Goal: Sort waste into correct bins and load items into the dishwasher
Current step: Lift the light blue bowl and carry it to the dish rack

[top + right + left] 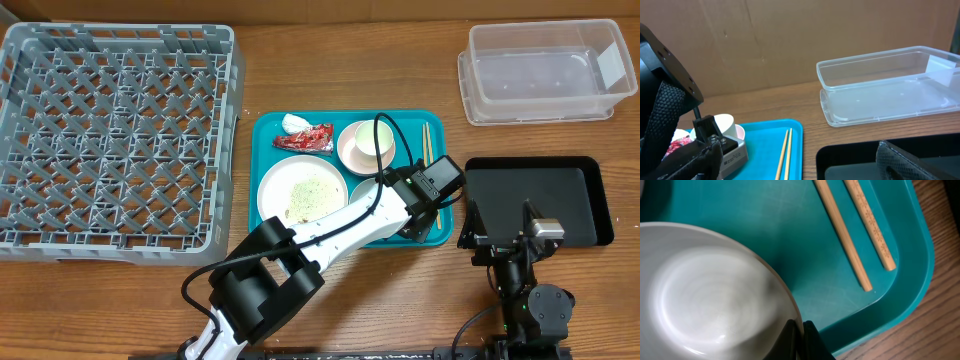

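In the left wrist view my left gripper [802,332] is shut on the rim of a pale bowl [710,290] over the teal tray. Overhead, this gripper [416,222] is at the tray's front right and the arm hides most of that bowl [362,189]. The chopsticks [428,142] lie along the tray's right side; they also show in the left wrist view [842,235]. The white plate [302,192] holds rice scraps. A white cup [368,140] stands in the other bowl [349,150]. The red wrapper [306,138] and white tissue [293,123] lie at the tray's back. My right gripper [503,232] is open and empty.
The grey dish rack [115,135] fills the left side. The clear tub [545,72] stands at the back right. The black tray [590,200] lies at the front right, under my right gripper. The teal tray [262,150] sits in the middle.
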`<state>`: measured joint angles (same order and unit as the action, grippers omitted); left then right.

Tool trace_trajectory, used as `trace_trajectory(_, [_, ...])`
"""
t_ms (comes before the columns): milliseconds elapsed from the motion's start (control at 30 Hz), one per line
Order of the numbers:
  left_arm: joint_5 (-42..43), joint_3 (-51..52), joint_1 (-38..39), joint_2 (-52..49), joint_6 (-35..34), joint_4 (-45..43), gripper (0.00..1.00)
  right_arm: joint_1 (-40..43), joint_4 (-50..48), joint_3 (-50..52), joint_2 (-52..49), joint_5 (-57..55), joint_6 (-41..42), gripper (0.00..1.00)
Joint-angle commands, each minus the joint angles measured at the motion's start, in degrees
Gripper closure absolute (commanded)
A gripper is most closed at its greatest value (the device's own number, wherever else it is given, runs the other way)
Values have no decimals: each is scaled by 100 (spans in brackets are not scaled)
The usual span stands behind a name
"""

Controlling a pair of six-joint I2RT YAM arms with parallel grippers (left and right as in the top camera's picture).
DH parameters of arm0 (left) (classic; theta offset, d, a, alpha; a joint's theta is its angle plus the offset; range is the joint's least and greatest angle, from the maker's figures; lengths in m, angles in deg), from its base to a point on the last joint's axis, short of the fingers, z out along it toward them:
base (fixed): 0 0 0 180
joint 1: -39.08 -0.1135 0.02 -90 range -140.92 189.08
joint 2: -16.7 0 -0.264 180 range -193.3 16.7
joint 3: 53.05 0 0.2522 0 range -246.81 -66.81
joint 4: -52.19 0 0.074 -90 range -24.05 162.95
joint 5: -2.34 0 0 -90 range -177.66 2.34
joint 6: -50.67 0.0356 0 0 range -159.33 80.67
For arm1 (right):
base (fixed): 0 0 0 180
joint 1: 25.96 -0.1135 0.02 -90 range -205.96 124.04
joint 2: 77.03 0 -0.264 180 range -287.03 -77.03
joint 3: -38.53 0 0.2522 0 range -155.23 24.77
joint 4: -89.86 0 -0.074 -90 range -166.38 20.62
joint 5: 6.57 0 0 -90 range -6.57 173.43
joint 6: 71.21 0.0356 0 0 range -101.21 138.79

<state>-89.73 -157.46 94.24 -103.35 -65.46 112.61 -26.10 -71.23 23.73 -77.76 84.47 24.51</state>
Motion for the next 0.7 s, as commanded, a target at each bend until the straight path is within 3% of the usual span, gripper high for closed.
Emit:
trace_trajectory(0, [431,-234,37,-15,20,125,96,-22,-31,59,57,-55,-39,0])
trace_trajectory(400, [328,-3080,-433,26,44,2472,96,-22,-31,59,57,-55,-39,0])
trace_trajectory(667, [520,-4693,-2083,28,46,3305,96,-22,-31,59,57,-55,-39,0])
